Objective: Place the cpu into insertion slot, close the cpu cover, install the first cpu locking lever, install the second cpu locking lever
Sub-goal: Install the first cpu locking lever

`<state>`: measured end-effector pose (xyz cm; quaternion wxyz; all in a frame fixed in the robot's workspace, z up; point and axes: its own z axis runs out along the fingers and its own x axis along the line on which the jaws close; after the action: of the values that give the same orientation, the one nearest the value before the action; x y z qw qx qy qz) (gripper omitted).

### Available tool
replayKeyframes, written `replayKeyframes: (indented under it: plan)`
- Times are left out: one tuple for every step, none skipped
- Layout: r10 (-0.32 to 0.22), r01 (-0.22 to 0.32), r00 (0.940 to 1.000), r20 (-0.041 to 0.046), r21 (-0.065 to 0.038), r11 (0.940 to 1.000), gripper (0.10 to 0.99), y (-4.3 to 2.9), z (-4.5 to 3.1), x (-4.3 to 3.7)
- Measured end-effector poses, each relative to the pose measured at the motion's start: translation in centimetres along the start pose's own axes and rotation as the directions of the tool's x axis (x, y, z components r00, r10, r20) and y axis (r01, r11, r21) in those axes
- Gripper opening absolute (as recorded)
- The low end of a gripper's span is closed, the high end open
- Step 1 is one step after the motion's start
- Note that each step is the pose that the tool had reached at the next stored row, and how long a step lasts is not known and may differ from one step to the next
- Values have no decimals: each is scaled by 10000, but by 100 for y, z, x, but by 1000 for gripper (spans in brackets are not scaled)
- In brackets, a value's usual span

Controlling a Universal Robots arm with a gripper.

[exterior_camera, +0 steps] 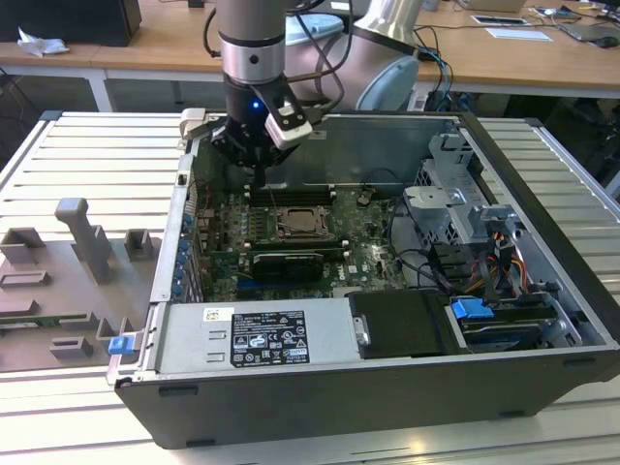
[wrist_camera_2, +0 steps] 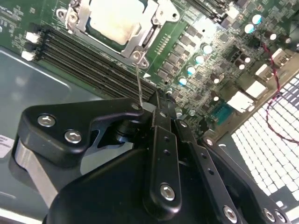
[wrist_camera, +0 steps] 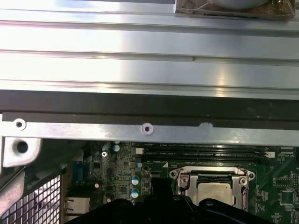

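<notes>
**Me:** Black links of my hand (wrist_camera_2: 156,103) sit closest in the second wrist view. It is clenched on the upper end of a thin locking lever (wrist_camera_2: 138,84).

**You:** Where does that lever run?

**Me:** Down across the long black memory slots (wrist_camera_2: 84,60) to a corner of the insertion slot (exterior_camera: 282,229).

**You:** And the cpu?

**Me:** The cpu (wrist_camera_2: 117,18) is seated in that slot, pale top up. The cpu cover (wrist_camera_2: 158,13) lies flat around it.

**You:** Farther out?

**Me:** Green circuit board (wrist_camera_2: 205,56) lies all round, inside an open computer case (exterior_camera: 387,407) on the ribbed metal desk (exterior_camera: 77,155). In the exterior view I hang over the board near the case wall farthest from that camera.
</notes>
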<state>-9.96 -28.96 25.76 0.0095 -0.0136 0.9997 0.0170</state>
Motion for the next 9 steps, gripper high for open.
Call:
replayKeyframes:
  plan:
    - [1,-1,10000,-1,1,10000,106,1,0,-14]
    - [0,0,10000,-1,0,10000,106,1,2,-29]
    - [0,0,10000,-1,1,10000,106,0,4,-52]
    - [0,0,10000,0,1,10000,106,0,5,-54]
    - [1,-1,10000,-1,1,10000,106,-1,5,-56]
    - [1,-1,10000,0,0,10000,106,0,7,-59]
    - [0,0,10000,0,0,10000,106,0,7,-61]
    - [-1,1,10000,1,0,10000,106,-1,9,-64]
    - [0,0,10000,0,1,10000,106,-1,10,-68]
